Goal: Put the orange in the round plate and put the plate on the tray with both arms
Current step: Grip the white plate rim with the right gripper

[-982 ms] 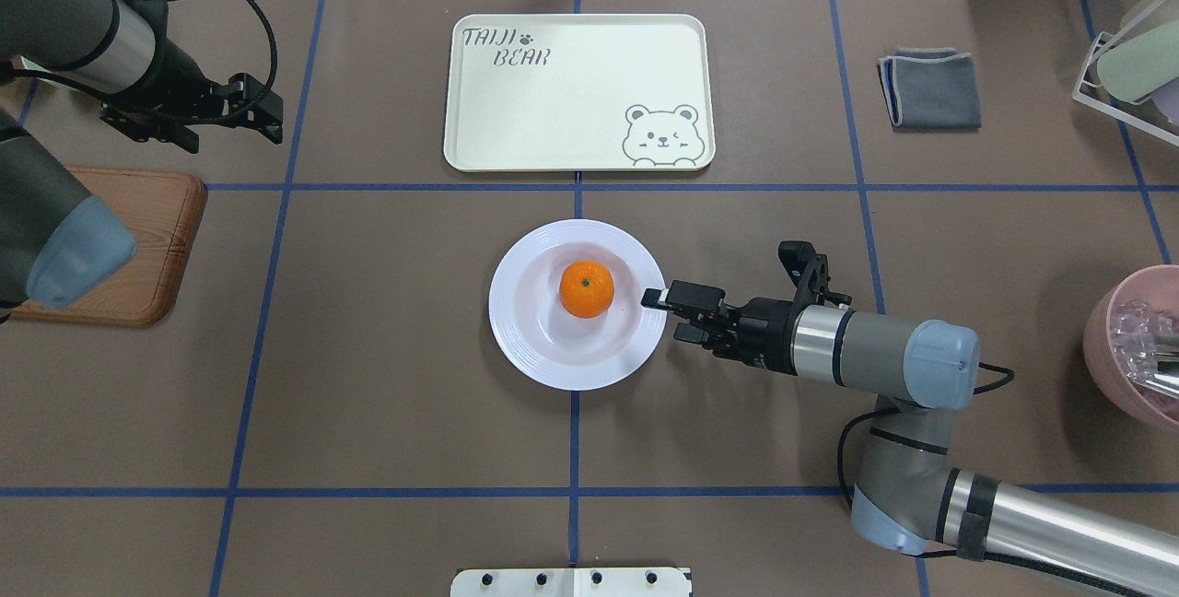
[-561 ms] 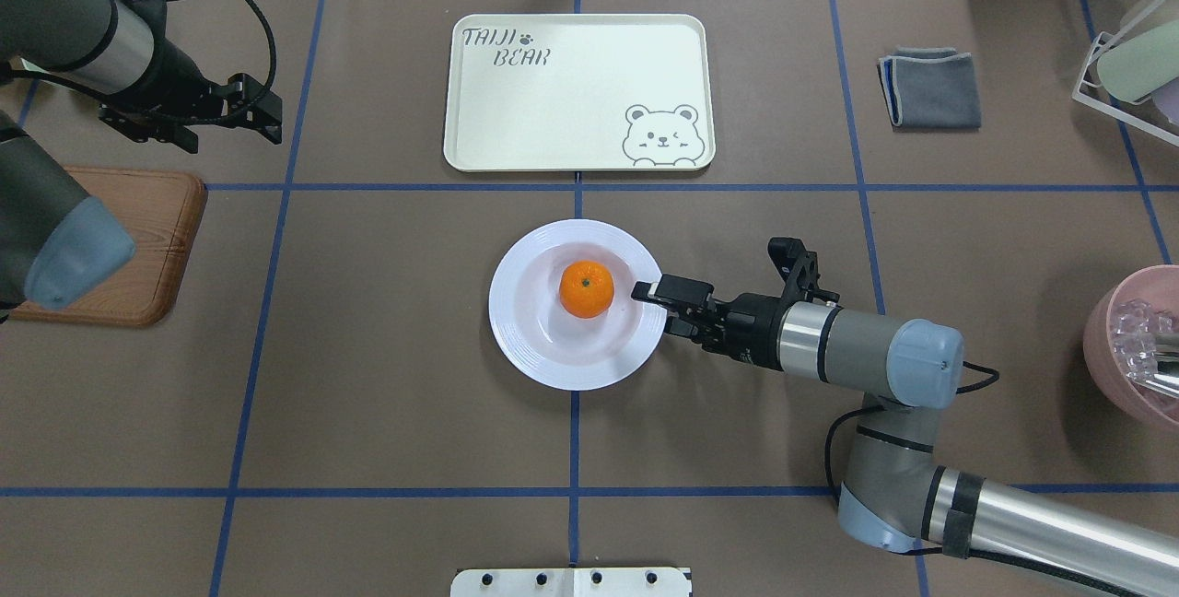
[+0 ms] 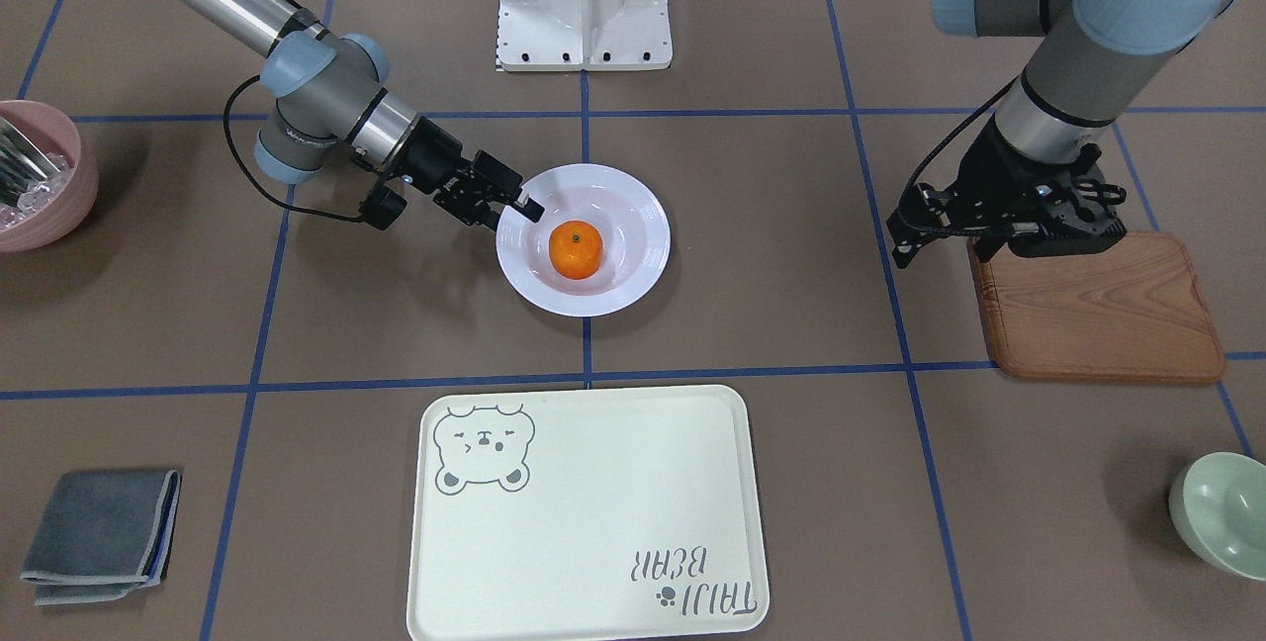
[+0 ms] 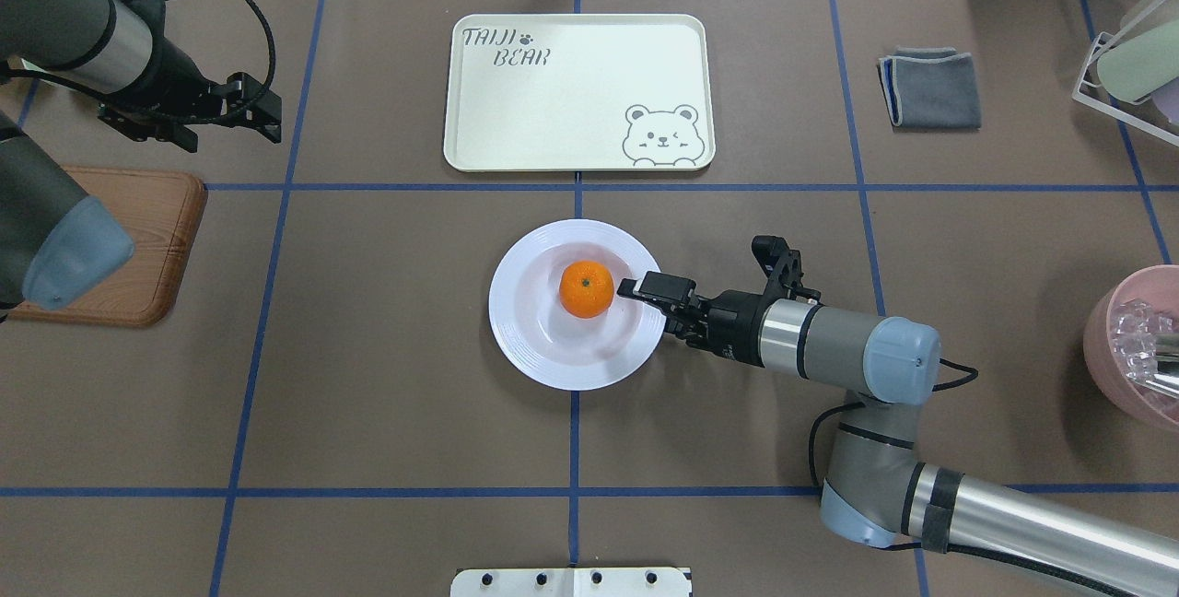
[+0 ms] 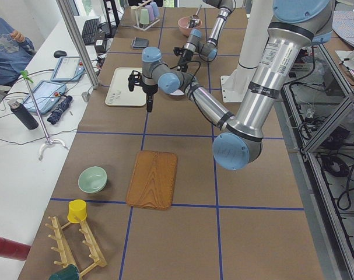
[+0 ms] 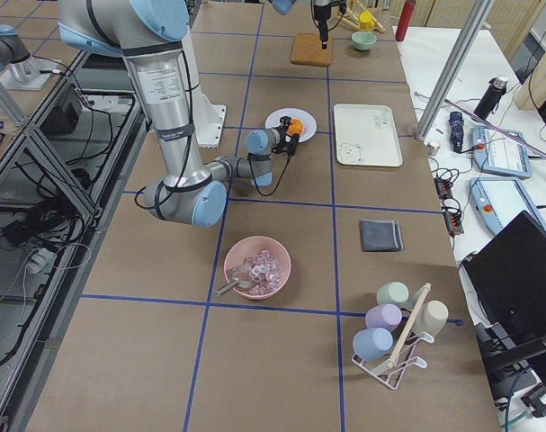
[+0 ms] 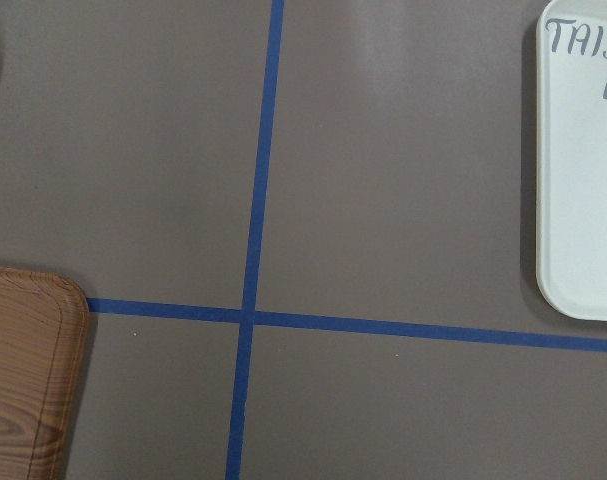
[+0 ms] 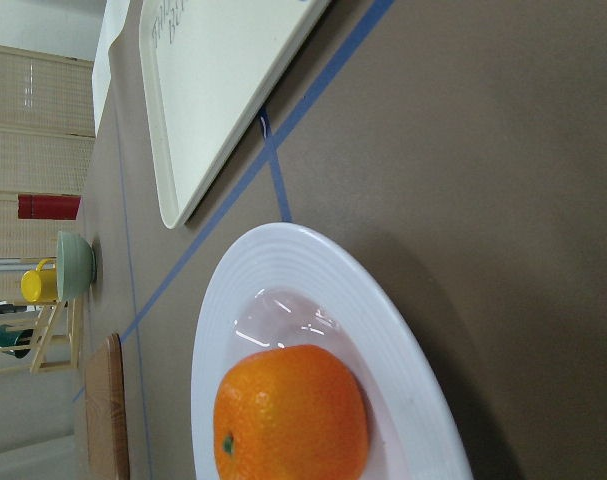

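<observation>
The orange lies in the sunken centre of the white round plate, mid-table; the right wrist view shows the orange close up on the plate. My right gripper is open at the plate's right rim, with one finger reaching over the rim toward the orange. The cream tray lies bare beyond the plate. Far to the left, my left gripper hangs open and holds nothing, above bare table near the wooden board.
A brown wooden board lies at the left edge. A folded grey cloth sits at the far right, with a cup rack beyond it. A pink bowl is at the right edge and a pale green bowl beyond the board.
My right gripper has slid slightly further left over the plate's right rim, nearer the orange. The left arm has barely moved.
</observation>
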### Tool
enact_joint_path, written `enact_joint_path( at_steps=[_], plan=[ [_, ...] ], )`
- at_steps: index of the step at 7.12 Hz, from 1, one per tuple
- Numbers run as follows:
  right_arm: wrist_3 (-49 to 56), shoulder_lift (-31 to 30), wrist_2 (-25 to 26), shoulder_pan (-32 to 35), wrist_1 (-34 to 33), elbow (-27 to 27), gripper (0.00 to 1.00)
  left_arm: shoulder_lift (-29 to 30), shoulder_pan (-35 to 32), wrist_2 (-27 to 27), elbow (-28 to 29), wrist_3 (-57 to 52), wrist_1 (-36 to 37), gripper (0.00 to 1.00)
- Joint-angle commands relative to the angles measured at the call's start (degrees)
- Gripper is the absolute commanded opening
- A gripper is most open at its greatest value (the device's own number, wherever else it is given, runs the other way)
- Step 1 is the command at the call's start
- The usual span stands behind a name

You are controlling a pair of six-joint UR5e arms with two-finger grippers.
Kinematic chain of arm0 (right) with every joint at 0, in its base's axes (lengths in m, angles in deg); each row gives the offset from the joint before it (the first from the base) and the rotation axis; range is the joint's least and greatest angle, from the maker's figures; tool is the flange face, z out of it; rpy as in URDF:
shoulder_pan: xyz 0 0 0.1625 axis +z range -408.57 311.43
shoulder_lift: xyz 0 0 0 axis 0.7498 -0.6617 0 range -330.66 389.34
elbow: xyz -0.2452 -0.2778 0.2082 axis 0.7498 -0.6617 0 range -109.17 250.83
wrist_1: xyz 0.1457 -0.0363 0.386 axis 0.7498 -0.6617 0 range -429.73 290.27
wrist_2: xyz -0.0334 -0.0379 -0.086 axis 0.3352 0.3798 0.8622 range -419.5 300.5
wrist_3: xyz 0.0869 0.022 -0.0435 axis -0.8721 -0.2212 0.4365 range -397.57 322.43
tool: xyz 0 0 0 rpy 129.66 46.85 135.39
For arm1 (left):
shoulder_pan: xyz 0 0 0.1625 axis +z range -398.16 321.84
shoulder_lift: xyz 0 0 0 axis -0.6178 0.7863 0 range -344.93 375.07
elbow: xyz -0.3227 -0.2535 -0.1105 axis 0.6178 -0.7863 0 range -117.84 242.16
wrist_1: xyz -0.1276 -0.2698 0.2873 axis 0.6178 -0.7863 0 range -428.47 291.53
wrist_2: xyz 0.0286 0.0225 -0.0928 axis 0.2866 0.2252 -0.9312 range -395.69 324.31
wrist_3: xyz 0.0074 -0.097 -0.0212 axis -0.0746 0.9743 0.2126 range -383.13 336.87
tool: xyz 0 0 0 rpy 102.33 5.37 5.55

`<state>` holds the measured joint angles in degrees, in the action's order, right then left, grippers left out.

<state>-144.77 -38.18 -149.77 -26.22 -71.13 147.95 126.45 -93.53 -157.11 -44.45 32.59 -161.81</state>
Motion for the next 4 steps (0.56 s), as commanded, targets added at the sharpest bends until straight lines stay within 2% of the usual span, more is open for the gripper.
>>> enact_joint_path(
  at_steps=[1, 3, 4],
  plan=[
    [-0.82, 0.46, 0.09, -0.11, -0.01, -0.30, 0.51, 0.06, 0.09, -0.05, -0.09, 0.00, 0.00, 0.98],
    [-0.82, 0.46, 0.18, -0.11, 0.08, -0.21, 0.18, 0.06, 0.00, 0.13, -0.18, 0.00, 0.00, 0.98],
    [-0.82, 0.46, 0.18, -0.11, 0.16, -0.04, 0.09, 0.06, 0.09, 0.13, -0.18, 0.00, 0.00, 0.98]
  ],
)
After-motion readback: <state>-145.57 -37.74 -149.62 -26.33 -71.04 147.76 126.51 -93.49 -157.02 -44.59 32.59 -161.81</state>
